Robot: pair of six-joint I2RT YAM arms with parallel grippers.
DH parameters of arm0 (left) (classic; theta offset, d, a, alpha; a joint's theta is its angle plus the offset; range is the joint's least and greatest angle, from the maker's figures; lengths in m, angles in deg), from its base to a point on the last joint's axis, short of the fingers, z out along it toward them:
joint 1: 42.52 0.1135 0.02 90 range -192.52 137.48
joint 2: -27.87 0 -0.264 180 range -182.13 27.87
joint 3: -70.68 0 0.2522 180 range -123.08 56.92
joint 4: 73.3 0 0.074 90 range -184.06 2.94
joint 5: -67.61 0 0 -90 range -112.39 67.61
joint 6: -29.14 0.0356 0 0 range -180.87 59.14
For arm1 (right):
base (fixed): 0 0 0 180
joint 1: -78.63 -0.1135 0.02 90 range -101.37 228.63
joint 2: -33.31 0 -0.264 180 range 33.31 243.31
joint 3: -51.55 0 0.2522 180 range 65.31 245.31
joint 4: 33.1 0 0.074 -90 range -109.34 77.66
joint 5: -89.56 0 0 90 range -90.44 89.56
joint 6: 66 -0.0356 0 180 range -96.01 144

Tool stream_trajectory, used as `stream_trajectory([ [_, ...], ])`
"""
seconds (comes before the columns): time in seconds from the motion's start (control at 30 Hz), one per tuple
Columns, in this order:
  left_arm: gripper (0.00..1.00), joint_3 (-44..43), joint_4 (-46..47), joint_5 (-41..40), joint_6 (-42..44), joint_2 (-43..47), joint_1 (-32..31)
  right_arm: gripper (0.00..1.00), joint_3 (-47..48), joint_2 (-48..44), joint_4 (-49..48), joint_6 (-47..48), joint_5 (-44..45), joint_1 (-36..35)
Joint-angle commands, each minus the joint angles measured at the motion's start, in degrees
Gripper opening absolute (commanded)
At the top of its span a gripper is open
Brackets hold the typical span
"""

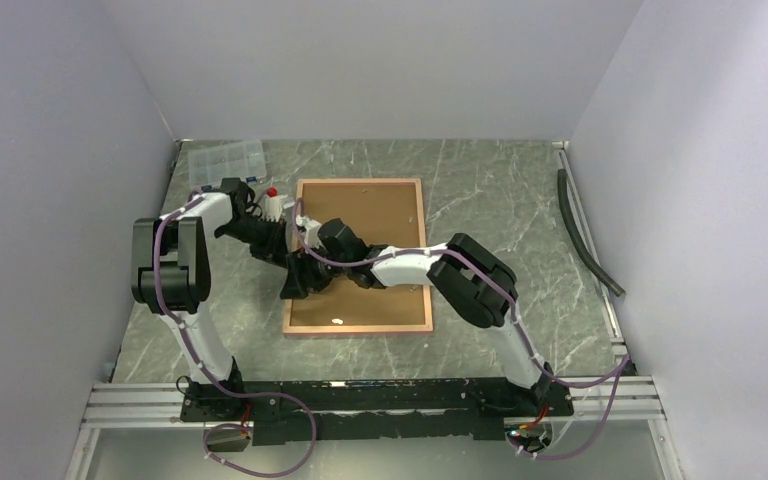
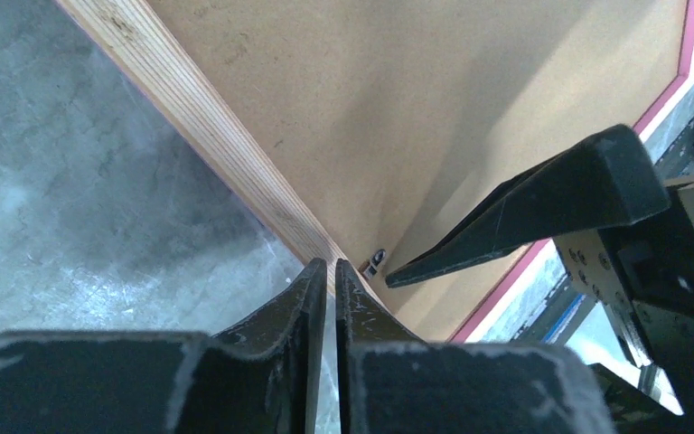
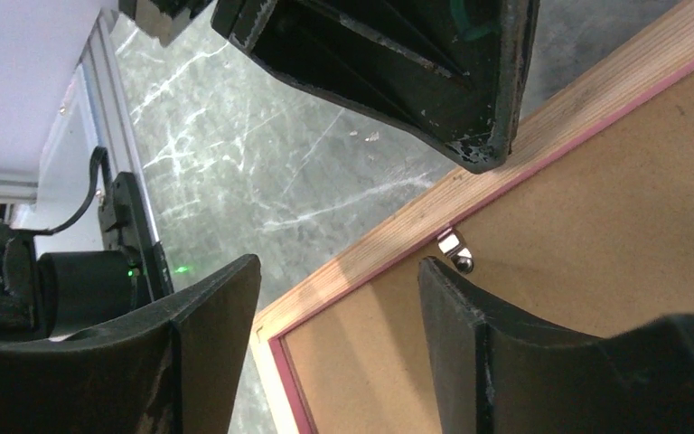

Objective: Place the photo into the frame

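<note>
Tan wood faces up on the frame (image 1: 360,328), which lies flat on the grey marbled table (image 1: 500,190) with its pink front edge showing only as a thin line around the brown backing board (image 1: 380,215) seated inside it. Both arms meet at the frame's left rail. The left gripper (image 2: 330,271) has its fingers pressed together with nothing between them, the tips at the wooden rail right beside a small metal tab (image 2: 375,262); whether they press on the wood cannot be told. The right gripper (image 3: 339,267) has its fingers spread apart and holds nothing. They straddle the rail, one finger over the table and the other over the board, just next to the tab. A clear plastic box (image 1: 225,160) sits at the far left.
</note>
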Motion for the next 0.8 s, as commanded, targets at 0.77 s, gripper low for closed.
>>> stream_trajectory([
  [0.77, 0.33, -23.1, 1.4, 2.7, -13.3, -13.6, 2.1, 0.75, 18.1, 4.4, 5.9, -5.1, -6.9, 20.2],
])
